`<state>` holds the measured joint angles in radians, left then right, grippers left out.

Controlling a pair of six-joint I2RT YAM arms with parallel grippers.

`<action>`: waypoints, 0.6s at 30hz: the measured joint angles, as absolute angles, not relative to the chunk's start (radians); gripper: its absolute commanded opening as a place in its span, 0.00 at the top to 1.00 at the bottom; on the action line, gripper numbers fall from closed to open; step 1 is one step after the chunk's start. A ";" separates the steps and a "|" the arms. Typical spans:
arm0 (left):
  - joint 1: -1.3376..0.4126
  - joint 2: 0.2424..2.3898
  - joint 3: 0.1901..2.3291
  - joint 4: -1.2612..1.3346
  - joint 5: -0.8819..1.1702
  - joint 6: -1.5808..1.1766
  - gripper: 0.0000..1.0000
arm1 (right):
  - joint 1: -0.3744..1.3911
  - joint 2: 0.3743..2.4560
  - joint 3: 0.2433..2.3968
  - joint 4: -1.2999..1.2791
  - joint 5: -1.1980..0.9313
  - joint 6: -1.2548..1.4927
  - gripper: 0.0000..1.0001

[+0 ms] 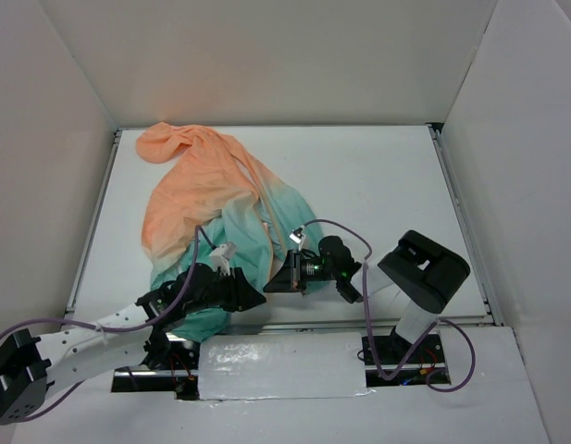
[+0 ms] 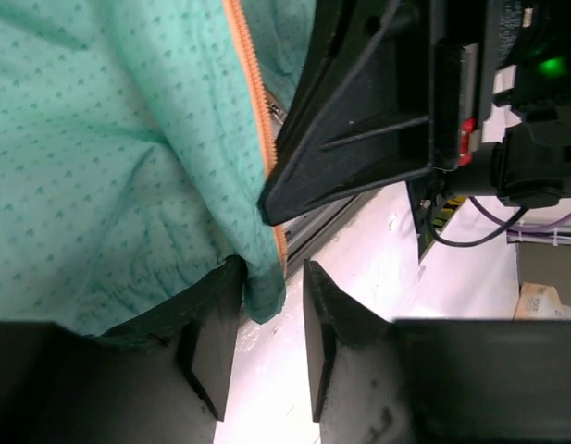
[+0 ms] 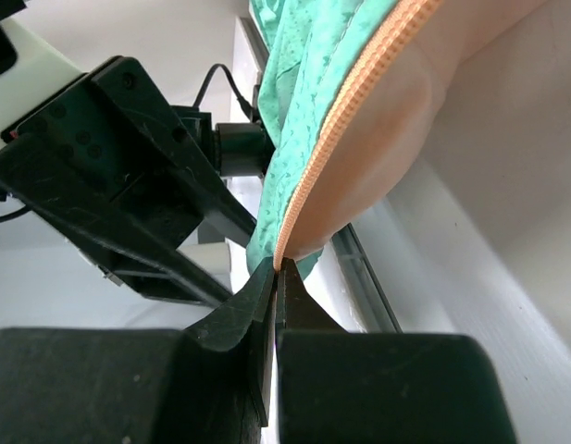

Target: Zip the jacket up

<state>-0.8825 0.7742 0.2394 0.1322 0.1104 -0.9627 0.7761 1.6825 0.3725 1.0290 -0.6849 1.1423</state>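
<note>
So the jacket [image 1: 202, 199] is sprawled on the bench [image 1: 378, 185]. The orange hood sits far left and the teal hem trails toward the near edge, right where both arms meet.

The right hand [image 3: 278, 268] has its fingers pressed together on the very bottom end of the orange zipper [image 3: 359, 83], pinching the tape where it meets the hem. The left hand [image 2: 273, 277] has its fingers apart with the teal hem corner [image 2: 262, 301] hanging in the gap. It looks to be brushing one finger, but it's not squeezed from what I can see.

The fabric looks super thin and floppy, basically weightless. My guess is it'll bunch and slide rather than hold any shape, so pulling a slider without tension will just drag the cloth along. The best hold is the zipper tape itself, since it's the stiffest bit. Pin the bottom end and keep the track taut. I can't make out the slider clearly.
</note>
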 measured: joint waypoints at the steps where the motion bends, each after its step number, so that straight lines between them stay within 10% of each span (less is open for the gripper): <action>1: -0.883 0.771 0.239 0.136 0.112 -0.963 0.51 | 0.776 1.686 0.375 1.029 -0.692 1.140 1.00; 6: -0.883 0.768 0.224 0.159 0.121 -0.964 0.41 | 0.768 1.697 0.382 1.031 -0.726 1.128 1.00; 18: -0.883 0.748 0.170 0.198 0.129 -0.973 0.63 | 0.743 1.706 0.406 1.007 -0.777 1.081 1.00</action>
